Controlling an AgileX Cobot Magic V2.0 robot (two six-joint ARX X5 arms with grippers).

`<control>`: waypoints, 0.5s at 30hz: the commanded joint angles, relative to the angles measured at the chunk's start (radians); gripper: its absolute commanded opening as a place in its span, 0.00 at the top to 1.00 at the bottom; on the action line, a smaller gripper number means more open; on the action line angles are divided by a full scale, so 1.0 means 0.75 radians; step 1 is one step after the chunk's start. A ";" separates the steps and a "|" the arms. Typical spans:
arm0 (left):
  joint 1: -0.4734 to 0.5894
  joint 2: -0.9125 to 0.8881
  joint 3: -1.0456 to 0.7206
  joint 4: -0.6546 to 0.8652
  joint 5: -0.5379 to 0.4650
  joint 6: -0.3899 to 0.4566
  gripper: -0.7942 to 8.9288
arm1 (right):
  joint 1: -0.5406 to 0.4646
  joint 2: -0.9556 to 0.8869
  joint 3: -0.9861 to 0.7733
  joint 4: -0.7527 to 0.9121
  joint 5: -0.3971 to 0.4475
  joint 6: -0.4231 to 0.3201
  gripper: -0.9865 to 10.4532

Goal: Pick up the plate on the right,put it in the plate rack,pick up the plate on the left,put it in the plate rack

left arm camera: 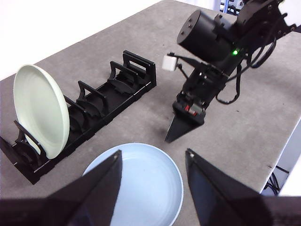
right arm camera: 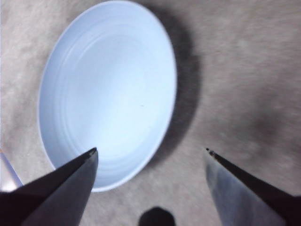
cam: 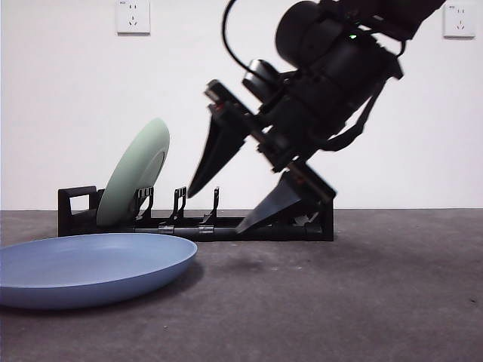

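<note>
A pale green plate [cam: 136, 177] stands tilted in a slot at one end of the black plate rack [cam: 75, 204]. In the left wrist view the same green plate [left arm camera: 40, 110] leans in the rack [left arm camera: 117, 89]. A light blue plate [cam: 90, 268] lies flat on the table in front of the rack. My right gripper [cam: 215, 213] hangs open and empty just above the table, beside the blue plate and in front of the rack. The right wrist view has that gripper [right arm camera: 150, 150] over the edge of the blue plate [right arm camera: 108, 94]. My left gripper [left arm camera: 153, 151] is open, high above the blue plate [left arm camera: 146, 188].
The grey table top ends in an edge [left arm camera: 282, 155] past the right arm [left arm camera: 211, 42]. A white wall with two sockets [cam: 133, 16] stands behind the rack. Several rack slots beside the green plate hold nothing.
</note>
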 commanded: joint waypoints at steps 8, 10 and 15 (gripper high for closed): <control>-0.057 -0.004 0.002 0.008 0.006 0.017 0.68 | 0.038 0.128 0.037 0.053 0.005 0.066 0.59; -0.069 -0.003 0.002 0.011 0.006 0.021 0.68 | 0.038 0.133 0.042 0.055 0.020 0.067 0.59; -0.083 -0.003 0.002 0.013 0.005 0.025 0.68 | 0.047 0.144 0.042 0.097 0.023 0.091 0.67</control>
